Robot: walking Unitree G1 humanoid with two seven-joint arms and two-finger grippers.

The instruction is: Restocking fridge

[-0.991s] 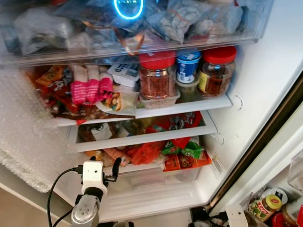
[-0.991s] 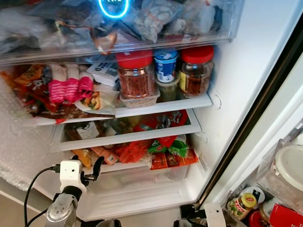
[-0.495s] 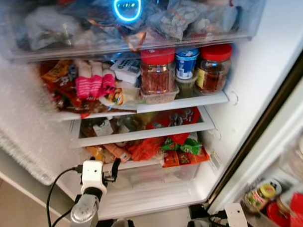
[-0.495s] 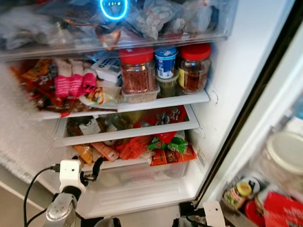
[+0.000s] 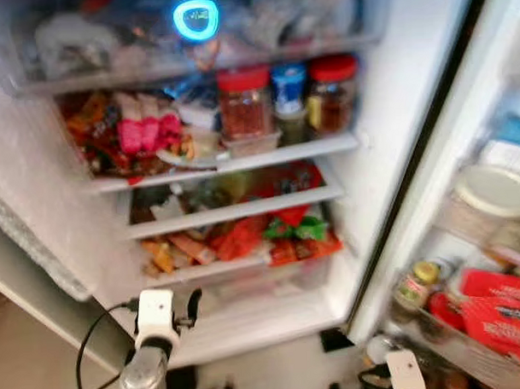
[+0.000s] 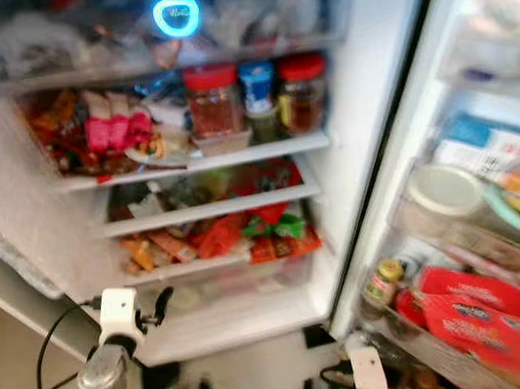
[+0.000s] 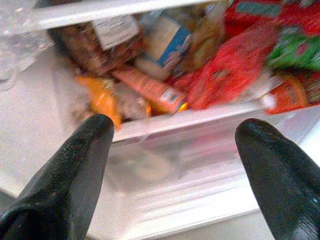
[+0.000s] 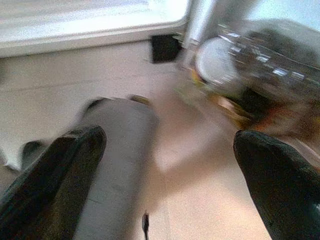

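Shelves of the open fridge (image 5: 395, 138) before us are packed. On the upper shelf stand two red-lidded jars (image 5: 244, 105) with a blue-lidded tub (image 5: 288, 82) between them, and left of those lie pink packets (image 5: 147, 134). Above them a clear drawer (image 5: 110, 46) holds bags, with a glowing blue ring (image 5: 195, 19) reflected on its front. The lower shelves carry red bags (image 7: 227, 70), a green packet (image 5: 300, 230) and orange packets (image 7: 102, 100), all blurred in our head views. Below these sits a clear crisper drawer (image 7: 190, 165).

Our left gripper (image 7: 175, 145) is raised low before the fridge, pointing at the bottom shelf and the crisper. Its two black fingers (image 7: 80, 165) are spread wide apart and hold nothing.

To our right the fridge door (image 6: 494, 33) stands open. Its bins hold a small yellow-lidded jar (image 6: 383, 280), red packs (image 6: 469, 311), and a round white-lidded tub (image 6: 443, 188) higher up.

Our right gripper (image 8: 165, 165) hangs low over the beige floor (image 8: 200, 200), near the foot of the door. Its fingers (image 8: 272, 175) are likewise parted and empty. Its wrist view is blurred; a grey shape lies beneath it that we cannot make out, and jars in the door bin show dimly beyond.
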